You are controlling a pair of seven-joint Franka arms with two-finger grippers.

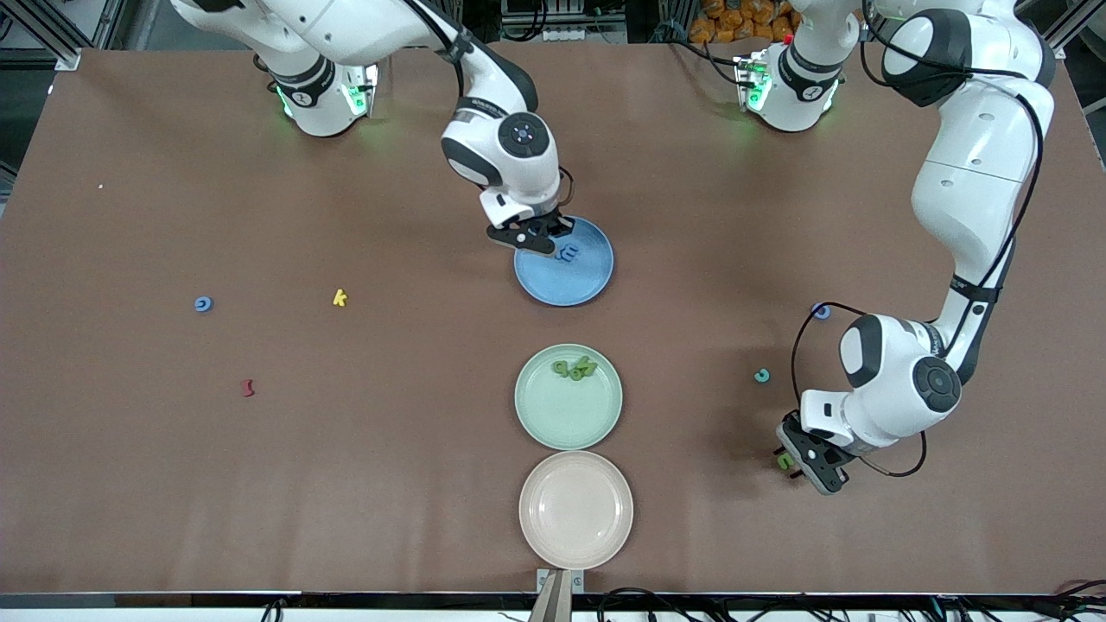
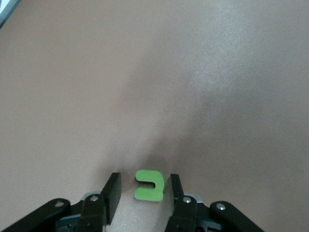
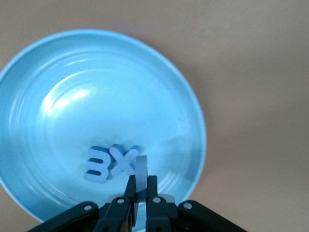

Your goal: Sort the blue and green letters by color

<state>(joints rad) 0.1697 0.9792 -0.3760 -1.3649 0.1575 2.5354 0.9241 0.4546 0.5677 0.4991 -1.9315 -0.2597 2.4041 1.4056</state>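
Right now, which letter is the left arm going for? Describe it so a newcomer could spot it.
Start at the white plate, the one nearest the front camera, and look toward the left arm's end of the table. There, between the left gripper jaws, lies a green letter. Its neighbours, farther from the camera, are a teal letter and a blue one.

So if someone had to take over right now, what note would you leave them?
Right gripper: shut on a blue letter, over the blue plate, which has two blue letters in it.
Left gripper: down on the table, fingers either side of a green letter, not yet gripping.
Done: green letters in the green plate.
Left: blue letter at the right arm's end; blue letter and teal letter at the left arm's end.
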